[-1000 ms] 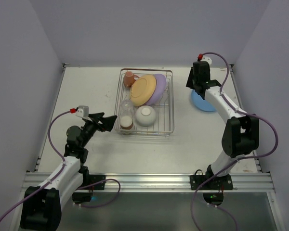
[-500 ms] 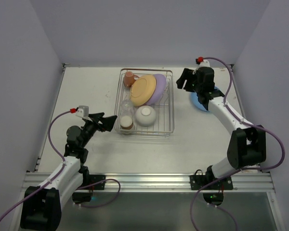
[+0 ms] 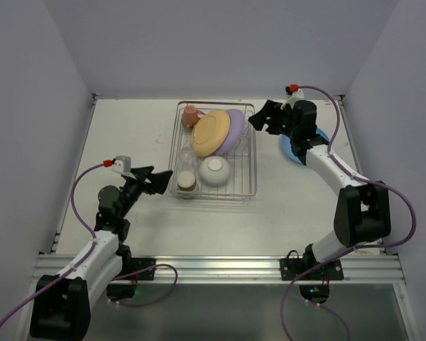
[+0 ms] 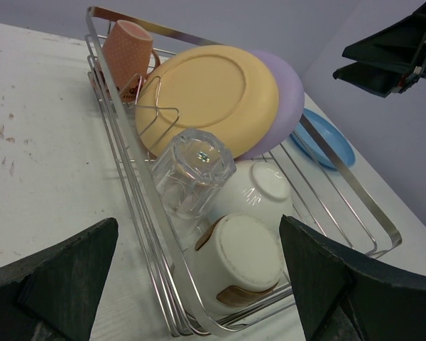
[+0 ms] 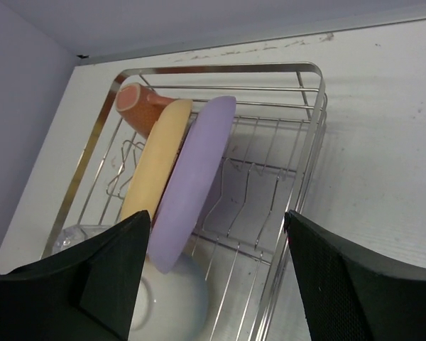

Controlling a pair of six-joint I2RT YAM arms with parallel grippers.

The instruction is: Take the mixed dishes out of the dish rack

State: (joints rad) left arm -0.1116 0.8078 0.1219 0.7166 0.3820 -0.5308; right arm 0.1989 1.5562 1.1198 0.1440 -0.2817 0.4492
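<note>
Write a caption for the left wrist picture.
Open left claw faces the rack: yellow plate, lilac plate, mug, glass, bowl, cup.

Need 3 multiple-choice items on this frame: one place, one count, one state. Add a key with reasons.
1. Where is the blue plate?
A) standing in the rack
B) flat on the table, right of the rack
C) stacked on a bowl

2. How many plates stand in the rack?
A) one
B) two
C) three

3. What state is the right hand in?
A) open and empty
B) shut on a mug
C) shut on a glass

Key:
1 B: it lies outside the wire.
2 B: only the yellow plate and the lilac plate lean there.
3 A: its fingers stand wide apart with nothing between them.
</note>
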